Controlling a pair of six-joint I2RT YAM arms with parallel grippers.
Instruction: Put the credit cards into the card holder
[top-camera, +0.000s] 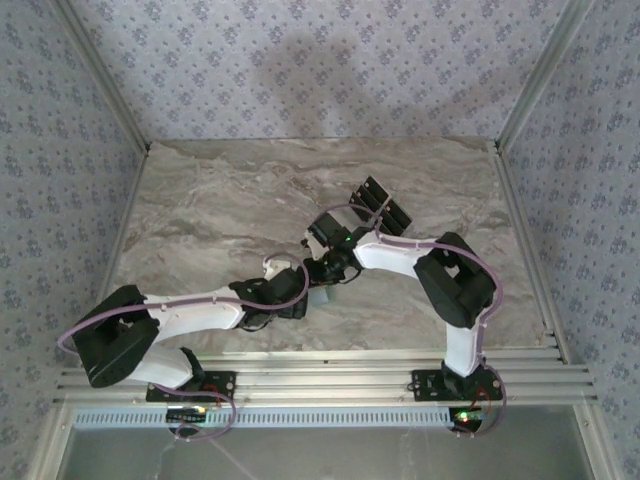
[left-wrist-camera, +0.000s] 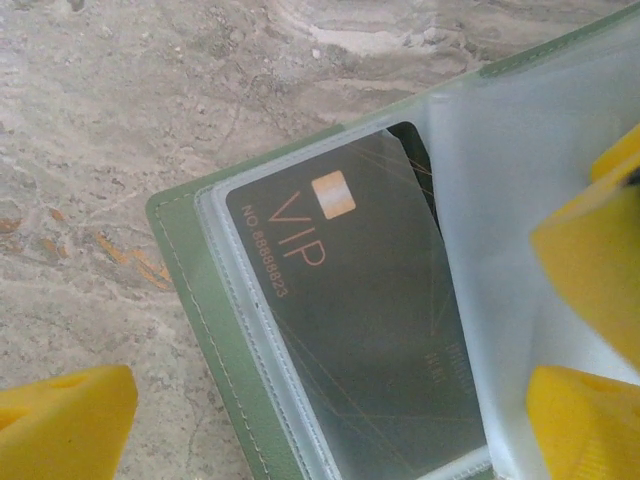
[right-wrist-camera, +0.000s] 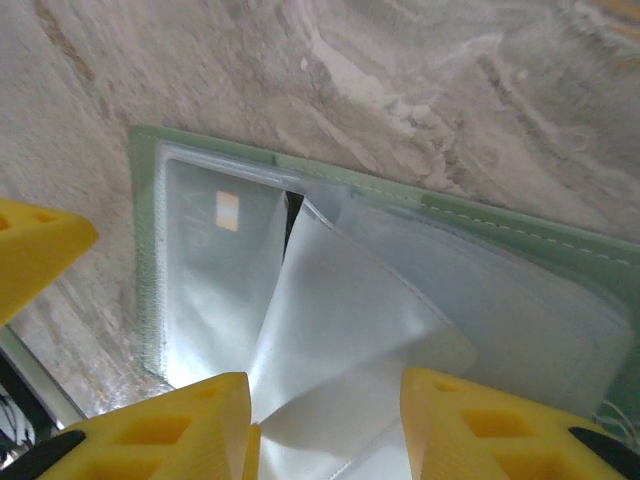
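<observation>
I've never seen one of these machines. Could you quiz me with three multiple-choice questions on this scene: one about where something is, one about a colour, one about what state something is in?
1. Where do the loose black cards lie?
A. On the metal rail at the near edge
B. Out on the marble table
C. On top of an arm

2. What colour is the cover of the wallet?
A. Red
B. Black
C. Pale green

3. What state is the card marked VIP in?
A. Tucked inside a clear sleeve of the open wallet
B. Lying bare on the marble
C. Folded in half

Answers:
1 B, the top view shows them flat on the marble.
2 C, the left wrist view shows a stitched green edge.
3 A, the sleeve's clear rim frames the card.
</observation>
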